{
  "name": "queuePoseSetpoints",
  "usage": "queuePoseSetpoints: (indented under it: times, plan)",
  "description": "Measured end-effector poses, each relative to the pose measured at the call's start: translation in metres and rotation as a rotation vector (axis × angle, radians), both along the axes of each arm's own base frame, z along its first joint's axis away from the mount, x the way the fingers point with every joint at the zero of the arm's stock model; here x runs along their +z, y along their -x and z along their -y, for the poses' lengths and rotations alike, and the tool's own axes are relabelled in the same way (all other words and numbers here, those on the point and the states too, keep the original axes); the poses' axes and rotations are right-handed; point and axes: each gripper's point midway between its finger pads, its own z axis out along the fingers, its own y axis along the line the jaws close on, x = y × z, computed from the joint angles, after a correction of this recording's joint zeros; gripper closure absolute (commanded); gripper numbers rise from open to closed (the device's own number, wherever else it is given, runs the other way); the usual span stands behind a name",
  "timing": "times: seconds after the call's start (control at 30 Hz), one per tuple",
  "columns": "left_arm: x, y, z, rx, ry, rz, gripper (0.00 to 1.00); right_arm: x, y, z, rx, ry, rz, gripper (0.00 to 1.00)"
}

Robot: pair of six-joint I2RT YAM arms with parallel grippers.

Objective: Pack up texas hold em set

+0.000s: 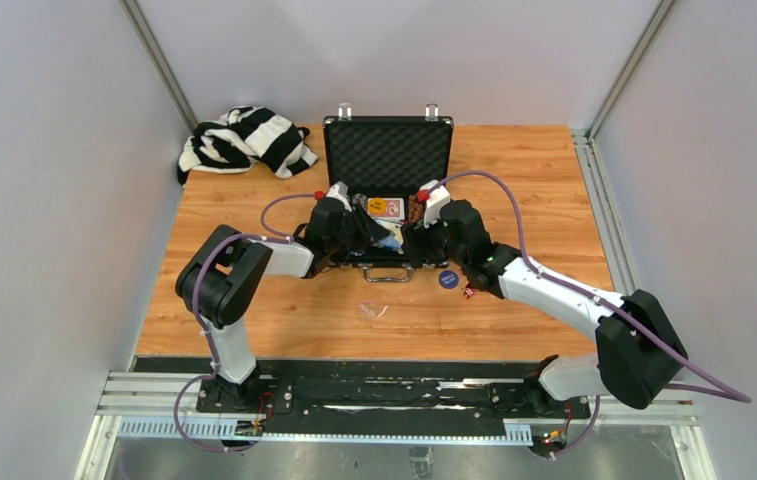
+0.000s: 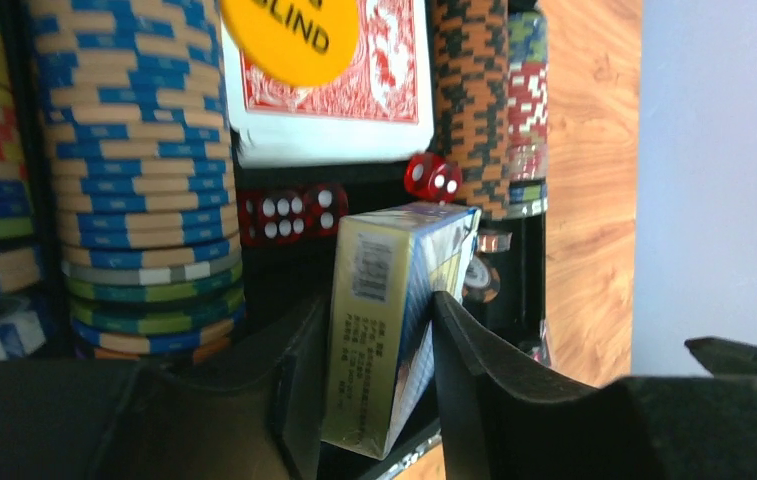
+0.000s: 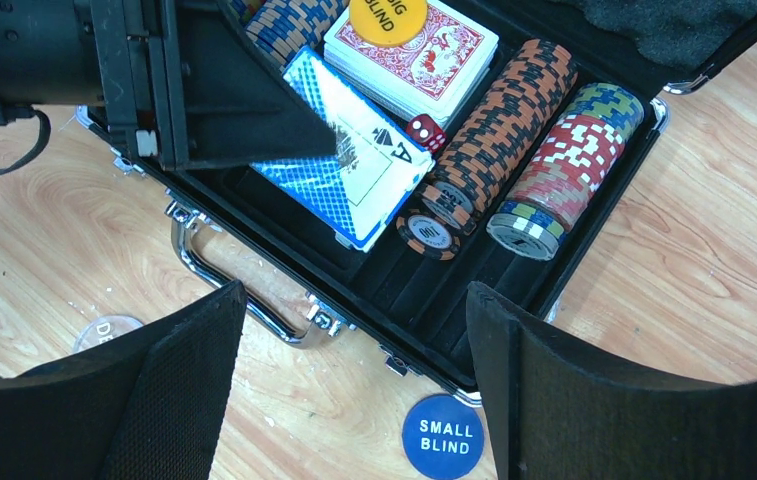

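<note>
Wood-grain tabletop (image 1: pixel 514 300) ringed by pale walls carries the open black briefcase (image 1: pixel 387 150), its foam-lined lid standing upright at the far side and its silver handle (image 3: pixel 224 280) facing the arms. Both grippers reach in over the case's near half. The left gripper (image 2: pixel 379 300) is letting go of a boxed card deck (image 2: pixel 374 270), one finger at each broad face. The blue-patterned box leans on edge over the case's middle slot, just in front of a loose red-backed deck (image 2: pixel 354 90). A yellow big blind button (image 2: pixel 289 35) lies on that deck. Red dice (image 2: pixel 289 212) sit in a row in the slot between the box and the red-backed deck, and one more die (image 2: pixel 432 177) rests just past the box's top corner. Blue-and-cream chips (image 2: pixel 134 150) fill the case's second channel from the left. Orange-and-black chips (image 3: pixel 499 130) and red-and-white chips (image 3: pixel 574 150) fill the two channels on its right. The right gripper (image 3: pixel 354 295) hangs above the case's front edge with its fingers spread wide and nothing between them, near the box but apart from it. Outside the case, a blue small blind button (image 3: pixel 443 436) lies on the wood just in front of the right latch. A clear dealer button (image 1: pixel 371 310) lies farther out in front of the handle. A striped cloth (image 1: pixel 244 140) is bunched to the left of the lid.
</note>
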Motion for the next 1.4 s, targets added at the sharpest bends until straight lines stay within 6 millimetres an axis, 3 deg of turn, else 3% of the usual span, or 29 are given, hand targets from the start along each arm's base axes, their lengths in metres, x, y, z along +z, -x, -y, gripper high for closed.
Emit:
queuePoseSetpoints:
  times: [0.1, 0.37, 0.57, 0.7, 0.93, 1.23, 1.4]
  plan:
    - [-0.009, 0.006, 0.0, -0.002, -0.012, -0.021, 0.57, -0.001, 0.0, 0.0, 0.002, 0.001, -0.004, 0.2]
    - [-0.011, 0.01, -0.004, 0.003, -0.056, -0.024, 0.55, -0.002, 0.001, -0.002, 0.01, -0.001, -0.008, 0.2]
    - [-0.011, 0.016, -0.009, -0.005, -0.119, -0.026, 0.36, -0.004, 0.001, -0.003, 0.015, -0.002, -0.012, 0.2]
    - [-0.007, 0.018, -0.007, -0.025, -0.147, -0.023, 0.3, -0.007, 0.001, -0.004, 0.02, 0.0, -0.02, 0.2]
    - [-0.004, 0.015, -0.008, -0.045, -0.219, -0.038, 0.29, -0.009, 0.001, -0.004, 0.023, -0.002, -0.025, 0.2]
    - [0.015, -0.007, -0.022, -0.022, -0.38, -0.007, 0.28, -0.009, 0.002, -0.005, 0.027, -0.003, -0.027, 0.2]
    - [0.017, -0.005, -0.03, -0.016, -0.424, -0.007, 0.31, -0.011, 0.002, -0.005, 0.03, -0.001, -0.032, 0.2]
